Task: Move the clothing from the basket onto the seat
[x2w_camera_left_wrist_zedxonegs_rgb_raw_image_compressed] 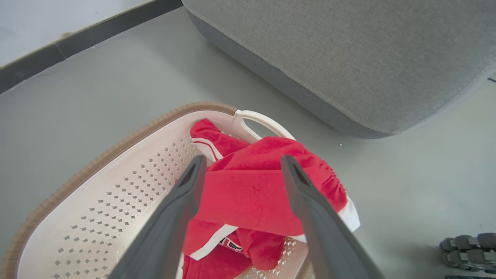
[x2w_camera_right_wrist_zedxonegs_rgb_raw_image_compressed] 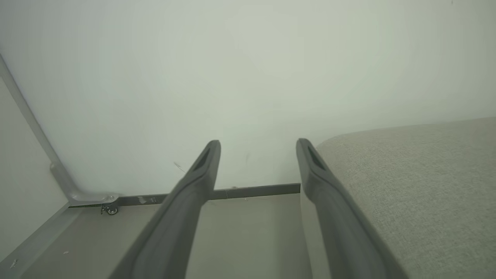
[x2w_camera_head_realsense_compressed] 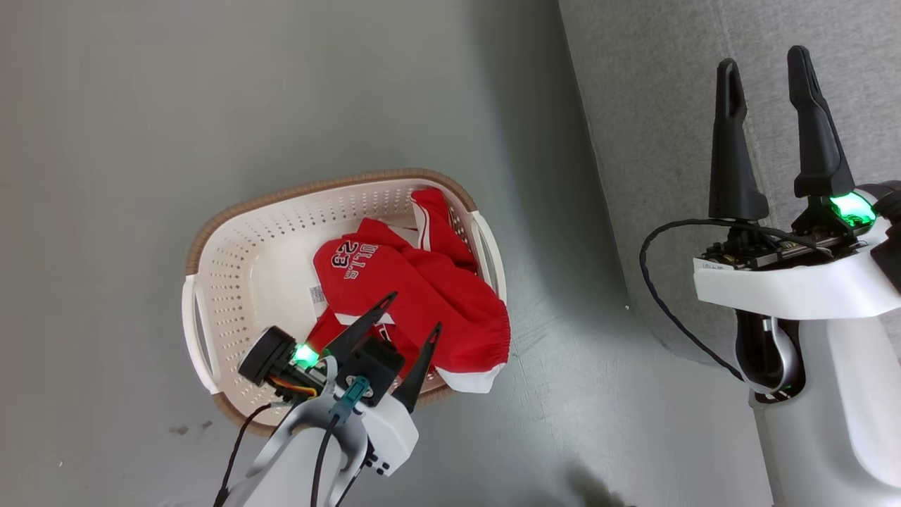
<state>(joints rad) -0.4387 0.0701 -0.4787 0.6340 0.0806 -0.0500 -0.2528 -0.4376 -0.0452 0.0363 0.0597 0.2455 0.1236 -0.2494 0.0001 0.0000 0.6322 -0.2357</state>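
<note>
Left gripper point(x2w_camera_head_realsense_compressed: 414, 310) is over the near end of the basket point(x2w_camera_head_realsense_compressed: 281, 193), fingers spread wide and nothing between them, aimed down and away into the red heap. The clothing point(x2w_camera_head_realsense_compressed: 422, 282) is all in the basket, bunched against its right side, and the top garment spills a white-trimmed edge over the rim on the seat's side. And here's the relation that matters: the heap lies dead ahead of this gripper and just below the tips. In the left wrist view the two fingers frame the broad red fold, one on each flank. The top fold's long axis runs from the middle of the basket toward the near right corner, roughly across the line the fingers point, so by my read a straight push down and a squeeze would catch the fold along its long way. Whether the tips are brushing the fabric or hanging just clear of it, I can't quite tell from these angles. Right gripper point(x2w_camera_head_realsense_compressed: 763, 58) is well apart from the basket, raised beside the seat point(x2w_camera_head_realsense_compressed: 669, 141), fingers parted too and empty, pointing off at the wall. So the left arm is plainly the nearer one for the pick. The seat sits to the right of the basket across a strip of bare floor point(x2w_camera_head_realsense_compressed: 141, 105), which looks like a short carry rightward once something is held.
</note>
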